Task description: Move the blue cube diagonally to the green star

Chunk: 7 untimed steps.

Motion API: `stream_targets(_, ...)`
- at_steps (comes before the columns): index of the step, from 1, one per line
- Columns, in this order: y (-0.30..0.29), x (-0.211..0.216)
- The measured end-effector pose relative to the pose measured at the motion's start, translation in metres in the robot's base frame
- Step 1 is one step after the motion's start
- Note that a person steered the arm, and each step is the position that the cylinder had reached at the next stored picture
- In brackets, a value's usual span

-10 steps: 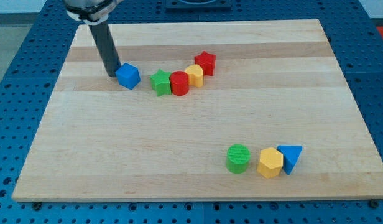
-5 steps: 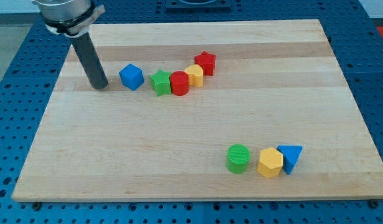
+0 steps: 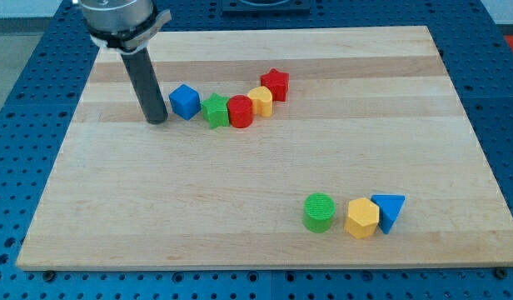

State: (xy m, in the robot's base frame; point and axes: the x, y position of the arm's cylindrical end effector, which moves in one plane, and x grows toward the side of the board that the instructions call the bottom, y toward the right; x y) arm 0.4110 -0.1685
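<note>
The blue cube point(image 3: 185, 101) sits on the wooden board point(image 3: 240, 208) in its upper left part. Its right side is next to the green star point(image 3: 214, 110), which lies slightly lower; I cannot tell whether they touch. My tip point(image 3: 156, 120) is on the board just left of and slightly below the blue cube, with a small gap between them. The dark rod rises from the tip toward the view's top left.
Right of the green star runs a touching row: a red cylinder point(image 3: 240, 111), a yellow block point(image 3: 260, 101) and a red star point(image 3: 275, 83). At the lower right stand a green cylinder point(image 3: 319, 212), a yellow hexagonal block point(image 3: 361, 217) and a blue triangular block point(image 3: 390, 209).
My tip swung out to the left, then came back right and slightly lower. The blue cube has shifted right, up against the green star's left side.
</note>
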Motion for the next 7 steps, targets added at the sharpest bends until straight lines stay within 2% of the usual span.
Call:
stream_targets(1, 0.0, 0.005)
stream_targets(5, 0.006, -0.045)
stream_targets(6, 0.006, -0.04)
stream_targets(7, 0.004, -0.002)
